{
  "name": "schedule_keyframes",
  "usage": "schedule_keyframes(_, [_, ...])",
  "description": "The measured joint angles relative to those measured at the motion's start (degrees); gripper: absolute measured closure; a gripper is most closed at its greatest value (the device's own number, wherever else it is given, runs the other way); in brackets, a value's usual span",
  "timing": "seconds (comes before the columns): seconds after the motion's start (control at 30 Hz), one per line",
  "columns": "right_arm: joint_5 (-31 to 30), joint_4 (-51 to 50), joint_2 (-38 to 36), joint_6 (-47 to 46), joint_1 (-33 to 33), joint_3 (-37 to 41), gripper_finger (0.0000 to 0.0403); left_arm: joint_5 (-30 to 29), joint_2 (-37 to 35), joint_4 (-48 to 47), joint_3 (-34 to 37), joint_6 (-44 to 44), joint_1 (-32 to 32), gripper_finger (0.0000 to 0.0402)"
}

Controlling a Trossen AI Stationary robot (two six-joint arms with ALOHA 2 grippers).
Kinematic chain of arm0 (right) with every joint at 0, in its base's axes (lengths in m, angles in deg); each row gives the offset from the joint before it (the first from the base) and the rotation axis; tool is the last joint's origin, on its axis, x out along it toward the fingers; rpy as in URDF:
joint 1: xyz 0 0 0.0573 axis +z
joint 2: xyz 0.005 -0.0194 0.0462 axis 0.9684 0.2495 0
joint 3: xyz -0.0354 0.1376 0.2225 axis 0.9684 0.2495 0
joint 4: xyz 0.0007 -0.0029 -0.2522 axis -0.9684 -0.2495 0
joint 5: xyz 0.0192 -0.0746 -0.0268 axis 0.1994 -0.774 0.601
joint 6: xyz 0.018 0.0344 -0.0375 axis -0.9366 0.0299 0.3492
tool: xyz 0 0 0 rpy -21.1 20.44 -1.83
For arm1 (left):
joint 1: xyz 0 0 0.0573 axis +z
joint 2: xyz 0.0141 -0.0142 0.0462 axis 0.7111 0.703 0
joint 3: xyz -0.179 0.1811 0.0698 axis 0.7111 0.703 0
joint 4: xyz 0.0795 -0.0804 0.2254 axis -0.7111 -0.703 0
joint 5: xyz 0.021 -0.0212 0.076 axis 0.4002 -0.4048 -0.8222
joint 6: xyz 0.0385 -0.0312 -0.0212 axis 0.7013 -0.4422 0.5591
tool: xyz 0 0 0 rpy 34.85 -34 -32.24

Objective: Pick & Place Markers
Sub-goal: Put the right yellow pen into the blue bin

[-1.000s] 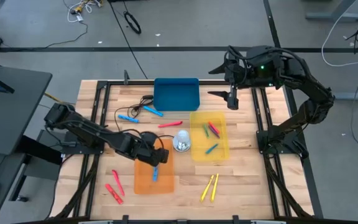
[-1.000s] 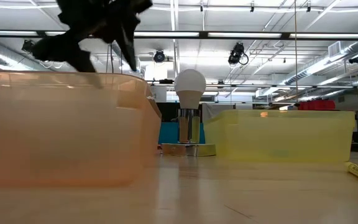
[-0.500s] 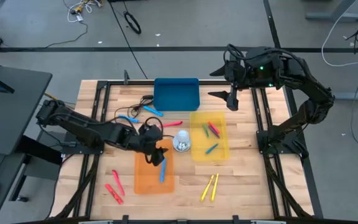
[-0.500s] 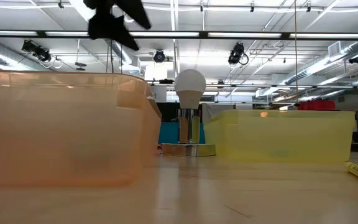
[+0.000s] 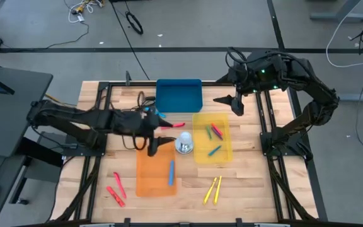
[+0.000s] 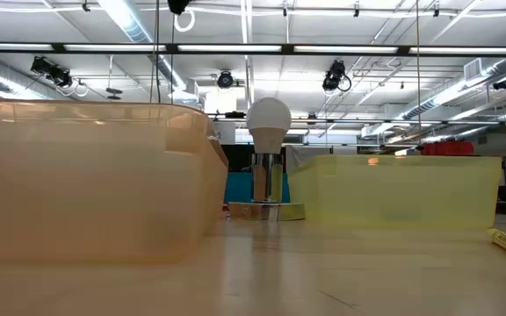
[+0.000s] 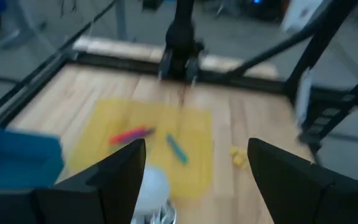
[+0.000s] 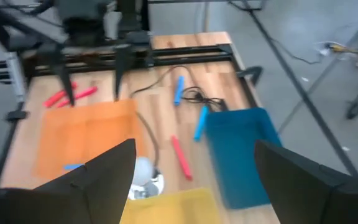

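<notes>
Wood table (image 5: 244,183) carries 3 trays & abt a dozen markers. Near front-left corner: 2 red markers (image 5: 116,191). Orange tray (image 5: 149,180), front-centre, holds 1 light-blue marker (image 5: 171,173). Behind it, toward back edge: 2 more light-blue markers (image 5: 155,113) & 1 red marker (image 5: 172,126) on bare wood beside a black cable (image 5: 128,112). Left gripper (image 5: 150,140) hangs over orange tray's back edge, fingers apart, nothing betw them. Blue tray (image 5: 179,96) sits at back edge, centre; can't see any marker in it. Bulb-shaped thing on metal base (image 5: 184,144) stands betw orange & yellow trays. Yellow tray (image 5: 223,153), right of centre, holds 4 markers: 2 red/pink-ish (image 5: 216,130), 1 green (image 5: 208,132), 1 teal (image 5: 214,151). 2 yellow markers (image 5: 213,189) lie side by side by front edge, right of orange tray. Right gripper (image 5: 231,103) hovers above back-right part of table, fingers wide, empty.
</notes>
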Motion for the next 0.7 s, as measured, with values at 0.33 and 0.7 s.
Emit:
schedule_keyframes(0.33, [4.8, 0.0, 0.0, 3.5, 3.4, 0.0, 0.0076, 3.7, -3.8, 15.4, 0.0, 2.8, 4.3, 0.0115])
schedule_keyframes(0.7, [4.7, 0.1, 0.0, 1.3, 4.9, 0.0, 0.0076, 3.5, -7.6, 23.3, 0.0, 3.0, 4.7, 0.0115])
